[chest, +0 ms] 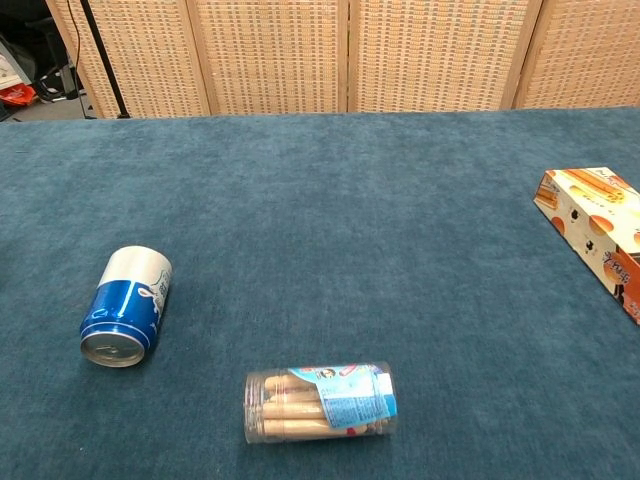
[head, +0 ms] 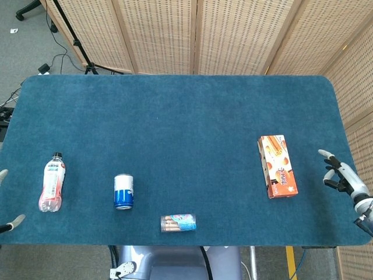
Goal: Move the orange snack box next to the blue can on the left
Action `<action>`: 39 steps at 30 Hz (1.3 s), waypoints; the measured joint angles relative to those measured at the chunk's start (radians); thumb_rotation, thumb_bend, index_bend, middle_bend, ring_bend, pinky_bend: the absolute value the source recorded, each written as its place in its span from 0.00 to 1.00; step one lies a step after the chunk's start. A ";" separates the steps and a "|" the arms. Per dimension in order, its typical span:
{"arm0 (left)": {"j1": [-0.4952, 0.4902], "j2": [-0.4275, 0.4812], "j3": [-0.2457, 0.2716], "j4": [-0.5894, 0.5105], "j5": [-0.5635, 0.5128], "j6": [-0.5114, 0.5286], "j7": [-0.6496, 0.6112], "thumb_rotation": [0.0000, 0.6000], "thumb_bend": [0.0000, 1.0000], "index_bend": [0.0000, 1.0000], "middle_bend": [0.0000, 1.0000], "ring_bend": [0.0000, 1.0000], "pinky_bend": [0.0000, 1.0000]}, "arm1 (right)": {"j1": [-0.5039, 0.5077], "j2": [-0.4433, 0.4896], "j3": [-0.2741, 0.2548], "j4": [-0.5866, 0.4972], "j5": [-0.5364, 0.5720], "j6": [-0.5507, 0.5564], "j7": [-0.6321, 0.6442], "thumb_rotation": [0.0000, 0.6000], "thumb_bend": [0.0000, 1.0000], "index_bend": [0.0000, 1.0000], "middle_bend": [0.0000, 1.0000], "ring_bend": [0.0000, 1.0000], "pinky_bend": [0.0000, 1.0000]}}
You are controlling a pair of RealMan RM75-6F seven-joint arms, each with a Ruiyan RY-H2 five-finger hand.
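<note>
The orange snack box (head: 277, 166) lies flat on the right side of the blue table; the chest view shows it cut off at the right edge as the orange snack box (chest: 598, 232). The blue can (head: 123, 191) lies on its side at the left front, and it is the blue can (chest: 127, 305) in the chest view. My right hand (head: 344, 178) hovers at the table's right edge, a short way right of the box, fingers spread and empty. Of my left hand (head: 7, 221) only fingertips show at the far left edge.
A clear water bottle (head: 52, 182) lies left of the can. A clear tube of biscuit sticks (head: 178, 223) lies near the front edge, also the tube (chest: 320, 402) in the chest view. Wicker screens stand behind the table (head: 186, 116).
</note>
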 measured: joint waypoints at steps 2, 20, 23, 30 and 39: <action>0.000 0.001 0.000 0.001 -0.002 -0.001 -0.005 1.00 0.00 0.00 0.00 0.00 0.00 | 0.017 -0.009 0.003 0.018 0.030 -0.048 -0.009 1.00 1.00 0.01 0.00 0.00 0.08; -0.009 0.012 0.000 -0.002 -0.020 -0.026 -0.019 1.00 0.00 0.00 0.00 0.00 0.00 | 0.080 -0.038 0.072 0.042 0.151 -0.356 -0.057 1.00 1.00 0.01 0.04 0.00 0.23; -0.010 0.014 0.001 -0.003 -0.019 -0.027 -0.019 1.00 0.00 0.00 0.00 0.00 0.00 | 0.082 -0.039 0.082 0.033 0.153 -0.370 -0.070 1.00 1.00 0.01 0.05 0.00 0.26; -0.012 0.016 0.002 -0.002 -0.020 -0.032 -0.026 1.00 0.00 0.00 0.00 0.00 0.00 | 0.107 -0.053 0.110 0.014 0.187 -0.428 -0.097 1.00 1.00 0.03 0.08 0.00 0.29; -0.020 0.021 0.001 -0.001 -0.031 -0.050 -0.033 1.00 0.00 0.00 0.00 0.00 0.00 | 0.154 -0.074 0.151 -0.033 0.260 -0.488 -0.137 1.00 1.00 0.04 0.10 0.01 0.32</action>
